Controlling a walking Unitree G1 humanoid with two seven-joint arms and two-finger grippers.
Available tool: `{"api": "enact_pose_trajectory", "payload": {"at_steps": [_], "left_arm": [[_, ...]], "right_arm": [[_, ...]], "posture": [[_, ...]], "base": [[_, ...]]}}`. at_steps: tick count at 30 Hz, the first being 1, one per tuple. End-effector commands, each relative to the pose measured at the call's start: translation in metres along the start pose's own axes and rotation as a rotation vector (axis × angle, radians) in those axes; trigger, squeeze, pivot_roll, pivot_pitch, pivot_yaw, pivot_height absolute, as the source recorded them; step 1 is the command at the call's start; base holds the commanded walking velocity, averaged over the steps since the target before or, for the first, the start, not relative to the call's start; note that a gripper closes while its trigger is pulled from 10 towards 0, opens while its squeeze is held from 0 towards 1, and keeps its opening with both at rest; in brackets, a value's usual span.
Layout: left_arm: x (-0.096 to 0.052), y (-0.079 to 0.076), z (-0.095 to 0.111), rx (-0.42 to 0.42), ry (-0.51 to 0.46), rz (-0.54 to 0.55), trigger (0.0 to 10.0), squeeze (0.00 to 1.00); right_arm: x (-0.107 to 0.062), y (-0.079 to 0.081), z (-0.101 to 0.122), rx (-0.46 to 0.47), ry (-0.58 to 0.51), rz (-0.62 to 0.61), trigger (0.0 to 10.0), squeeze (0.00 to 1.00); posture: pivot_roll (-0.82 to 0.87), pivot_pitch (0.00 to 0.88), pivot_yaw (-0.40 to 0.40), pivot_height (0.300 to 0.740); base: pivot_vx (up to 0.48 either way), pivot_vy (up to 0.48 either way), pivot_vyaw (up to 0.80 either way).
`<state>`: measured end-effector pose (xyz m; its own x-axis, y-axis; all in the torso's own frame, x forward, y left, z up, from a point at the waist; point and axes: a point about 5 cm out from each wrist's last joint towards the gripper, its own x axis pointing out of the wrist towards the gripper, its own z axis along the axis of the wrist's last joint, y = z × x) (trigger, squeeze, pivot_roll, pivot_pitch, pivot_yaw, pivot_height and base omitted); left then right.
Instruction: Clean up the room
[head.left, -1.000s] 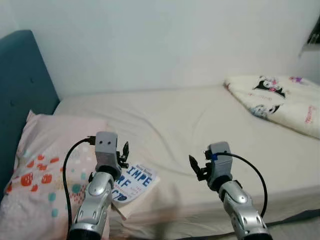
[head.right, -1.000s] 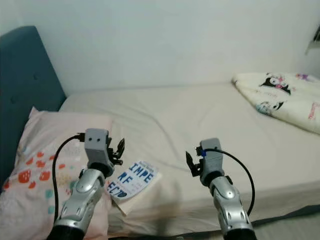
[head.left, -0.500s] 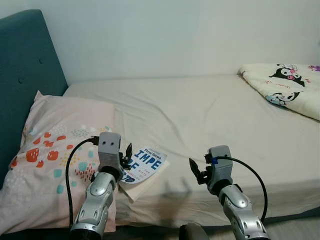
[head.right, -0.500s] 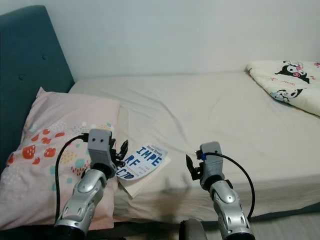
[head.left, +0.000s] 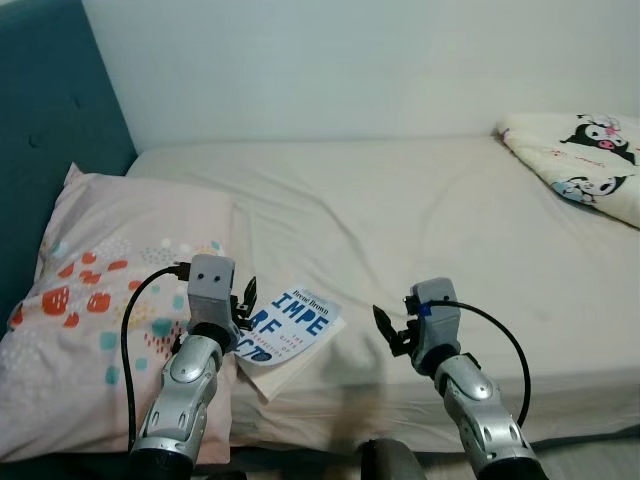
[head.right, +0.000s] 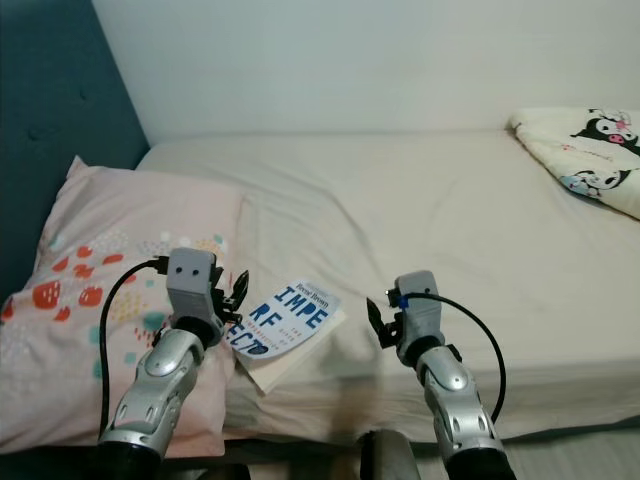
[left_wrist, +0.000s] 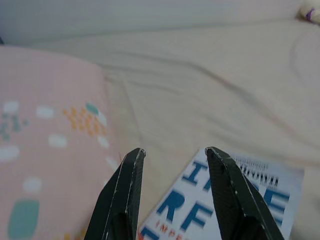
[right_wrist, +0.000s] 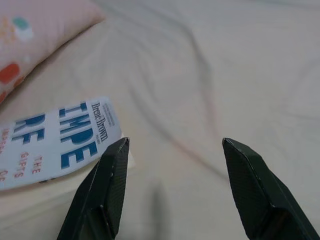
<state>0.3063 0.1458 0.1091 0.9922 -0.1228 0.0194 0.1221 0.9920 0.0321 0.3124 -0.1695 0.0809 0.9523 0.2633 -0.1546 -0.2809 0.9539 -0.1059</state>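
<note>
A white book (head.left: 293, 330) with blue lettering lies at the front edge of the bed (head.left: 420, 230), its spine end tucked against a pink patterned pillow (head.left: 100, 300) near the headboard corner. Over the last second the head camera has swung and dipped, so the teal headboard (head.left: 50, 110) now runs off the top of the view and the book sits more squarely ahead; the book itself looks unmoved on the sheet. The left gripper (head.left: 243, 300) has come closer, its fingers apart and held well above the bed by the book's pillow-side end, without touching it. The right gripper (head.left: 392, 330), also spread wide, hovers over bare sheet beside the book's far edge. A folded cartoon-print blanket (head.left: 585, 160) rests at the far corner by the wall. Judging from this, the robot has lined itself up on the book as the next item to tidy; no grasp has yet been made.
</note>
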Motion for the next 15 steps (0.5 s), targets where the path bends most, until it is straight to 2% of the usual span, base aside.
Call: {"api": "enact_pose_trajectory", "payload": {"at_steps": [1,11,12,13,15], "left_arm": [[-0.003,0.005,0.000,0.036,0.007,-0.009,10.0,0.00],[-0.015,0.013,0.007,0.133,-0.036,-0.137,10.0,0.00],[-0.017,0.015,0.009,0.156,-0.042,-0.147,10.0,0.00],[-0.019,0.018,0.011,0.168,-0.047,-0.149,10.0,0.00],[-0.020,0.019,0.012,0.173,-0.049,-0.148,10.0,0.00]], "right_arm": [[0.001,0.000,-0.004,-0.031,0.026,0.004,10.0,0.00],[0.025,-0.007,0.008,-0.094,0.040,0.028,10.0,0.00],[0.031,-0.007,0.012,-0.100,0.042,0.050,10.0,0.41],[0.037,-0.005,0.018,-0.082,0.032,0.083,10.0,1.00],[0.040,-0.004,0.021,-0.068,0.023,0.105,10.0,1.00]], "posture": [[0.00,0.103,-0.034,0.566],[0.03,0.188,-0.046,0.566],[0.04,0.199,-0.050,0.566],[0.04,0.215,-0.057,0.566],[0.04,0.215,-0.057,0.566]], "base": [[0.000,0.000,0.00],[0.000,0.000,0.00],[0.000,0.000,0.00],[0.000,0.000,0.00],[0.000,0.000,0.00]]}}
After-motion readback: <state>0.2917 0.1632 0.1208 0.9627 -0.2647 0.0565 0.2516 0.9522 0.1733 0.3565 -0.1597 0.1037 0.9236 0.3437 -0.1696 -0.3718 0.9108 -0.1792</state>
